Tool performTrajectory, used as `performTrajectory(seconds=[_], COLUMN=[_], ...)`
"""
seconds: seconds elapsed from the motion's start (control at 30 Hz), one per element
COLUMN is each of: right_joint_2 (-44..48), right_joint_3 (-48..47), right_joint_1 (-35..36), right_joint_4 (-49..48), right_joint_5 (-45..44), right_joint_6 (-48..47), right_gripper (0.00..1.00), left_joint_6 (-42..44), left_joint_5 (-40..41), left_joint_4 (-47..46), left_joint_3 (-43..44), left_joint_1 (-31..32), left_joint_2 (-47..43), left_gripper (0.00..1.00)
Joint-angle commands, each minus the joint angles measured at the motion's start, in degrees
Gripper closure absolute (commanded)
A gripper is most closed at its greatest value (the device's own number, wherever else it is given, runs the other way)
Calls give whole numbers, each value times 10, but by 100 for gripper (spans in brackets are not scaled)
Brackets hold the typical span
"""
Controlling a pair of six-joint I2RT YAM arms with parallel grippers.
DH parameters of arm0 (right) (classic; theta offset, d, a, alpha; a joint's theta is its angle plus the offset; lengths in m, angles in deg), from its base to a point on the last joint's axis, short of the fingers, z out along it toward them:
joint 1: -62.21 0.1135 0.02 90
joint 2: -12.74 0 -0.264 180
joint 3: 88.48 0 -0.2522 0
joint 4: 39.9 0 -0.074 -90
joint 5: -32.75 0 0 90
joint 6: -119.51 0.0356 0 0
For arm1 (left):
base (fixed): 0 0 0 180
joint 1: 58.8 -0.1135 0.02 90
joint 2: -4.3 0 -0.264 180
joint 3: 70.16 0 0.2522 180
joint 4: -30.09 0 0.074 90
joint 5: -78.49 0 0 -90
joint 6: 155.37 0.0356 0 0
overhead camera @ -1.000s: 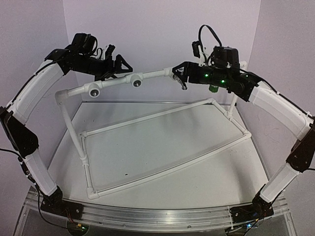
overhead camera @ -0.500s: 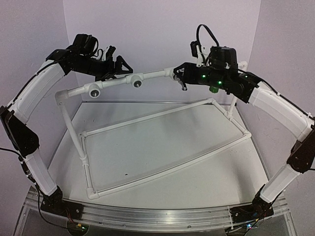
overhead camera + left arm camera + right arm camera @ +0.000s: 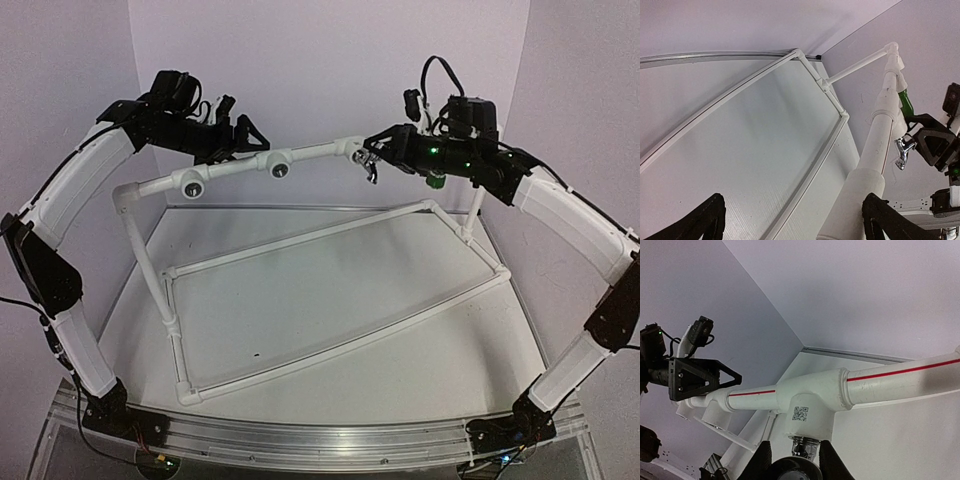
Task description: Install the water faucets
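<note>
- Lavender walls (image 3: 300, 60) closed in a white table (image 3: 330, 330), with a ribbed aluminium rail (image 3: 300, 440) running along its near edge.
- On the table stood a white pipe frame (image 3: 300, 245): a flat rectangle lying on the surface, with posts carrying a raised top pipe (image 3: 310, 153) across the back.
- The right gripper (image 3: 796, 460) reached in from the right at the front of that top pipe, its two fingers pressed in on either side of the chrome faucet (image 3: 903, 150).
- The chrome faucet was small, shiny and silver. Directly above the right gripper's fingertips its neck entered the front-facing socket of a white tee fitting (image 3: 807, 395), which bore a small QR label.
- A thin red line ran along the pipe on both sides of that tee.
- The green faucet (image 3: 905, 102), bright plastic and tapering, hung from the same top pipe just behind the right gripper's fingers, beneath its wrist.
- The left gripper (image 3: 792, 205) was spread wide over the top pipe. The pipe passed between its fingers, close against one and well apart from the other.
- Two white fittings with round dark holes, the outer fitting (image 3: 193, 185) and the inner fitting (image 3: 280, 170), sat on the pipe on either side of the left gripper and just below it.
</note>
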Motion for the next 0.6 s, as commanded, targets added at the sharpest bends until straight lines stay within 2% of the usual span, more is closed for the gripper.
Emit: performTrajectory(seconds=[0.0, 0.1, 0.27, 0.43, 0.57], right_joint_2=[7, 14, 30, 43, 48], right_joint_3=[21, 28, 40, 64, 81], right_joint_1=[-40, -41, -41, -41, -41], right_joint_4=[16, 12, 12, 14, 14], right_joint_5=[46, 56, 48, 0, -33], right_joint_6=[46, 43, 29, 2, -26], right_gripper=[46, 42, 42, 49, 60], left_joint_6=[-4, -4, -5, -7, -9], left_joint_5=[-11, -10, -11, -14, -15], left_joint_4=[7, 7, 5, 1, -1], left_joint_3=[23, 20, 15, 12, 11], left_joint_1=[-3, -3, -4, -4, -4], left_joint_2=[2, 1, 0, 1, 1], left_gripper=[6, 6, 6, 7, 7])
